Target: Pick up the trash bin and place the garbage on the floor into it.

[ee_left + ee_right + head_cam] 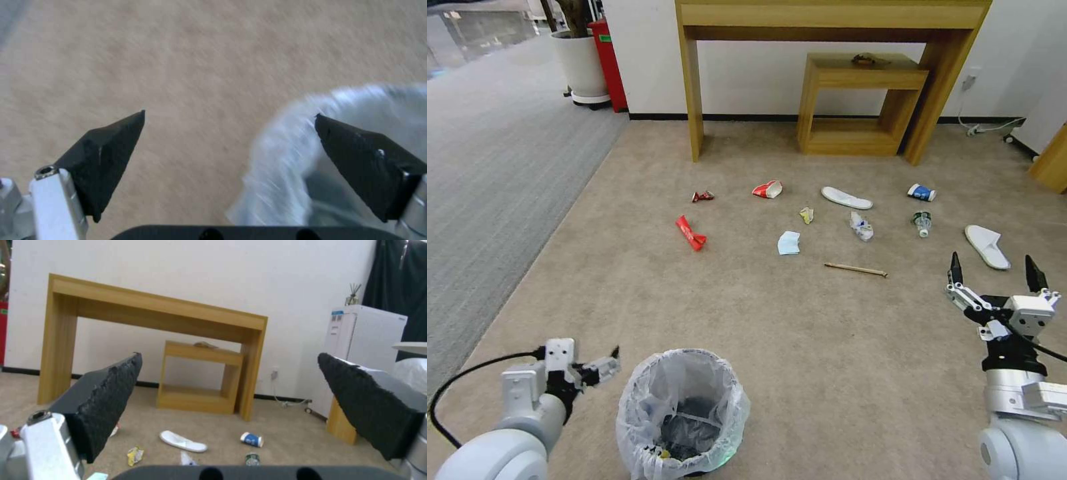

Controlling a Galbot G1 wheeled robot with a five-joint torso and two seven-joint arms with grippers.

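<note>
The trash bin (684, 413) stands on the floor (827, 347) just beside my spread left gripper (606, 360), while my right gripper (995, 270) hovers spread near the garbage (855, 269).

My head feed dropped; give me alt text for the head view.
Open left gripper beside the small round black bag-lined trash bin on beige carpet. Open right gripper raised at right. Scattered litter lies ahead, before a wooden table.

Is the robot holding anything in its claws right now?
No, nothing yet. The left gripper is open beside the trash bin, with one of its fingers over the bag rim. The right gripper is open and empty.
</note>
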